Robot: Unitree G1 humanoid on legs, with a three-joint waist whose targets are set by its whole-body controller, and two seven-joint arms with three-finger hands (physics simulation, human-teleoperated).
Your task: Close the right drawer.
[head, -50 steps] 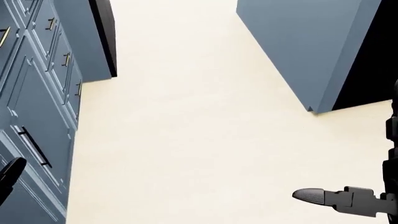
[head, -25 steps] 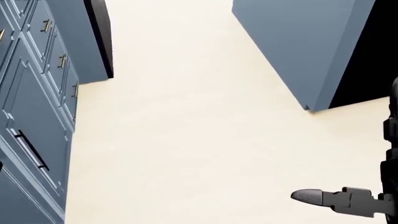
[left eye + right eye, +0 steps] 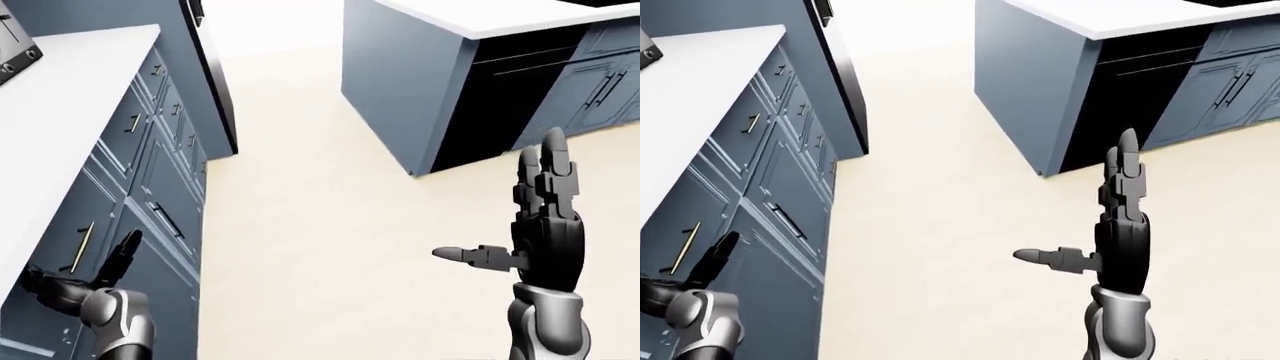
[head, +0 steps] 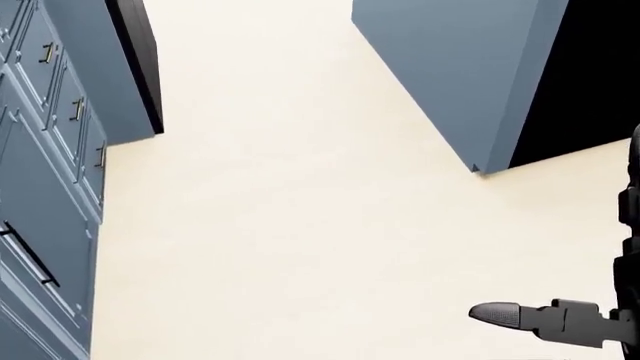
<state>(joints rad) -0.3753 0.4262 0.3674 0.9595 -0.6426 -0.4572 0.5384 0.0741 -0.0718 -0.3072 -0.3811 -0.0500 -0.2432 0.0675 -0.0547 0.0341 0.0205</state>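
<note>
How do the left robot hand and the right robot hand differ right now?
The right robot hand stands upright over the floor, fingers straight up and thumb out sideways; the left robot hand sits low at the left of the left-eye view, pointing up against the cabinet fronts. The right shows whole; the left only in part. Both are dark, open, and hold nothing.

Head view looks steeply down at the floor (image 4: 290, 225); both eye views also look down, sharing it.
</note>
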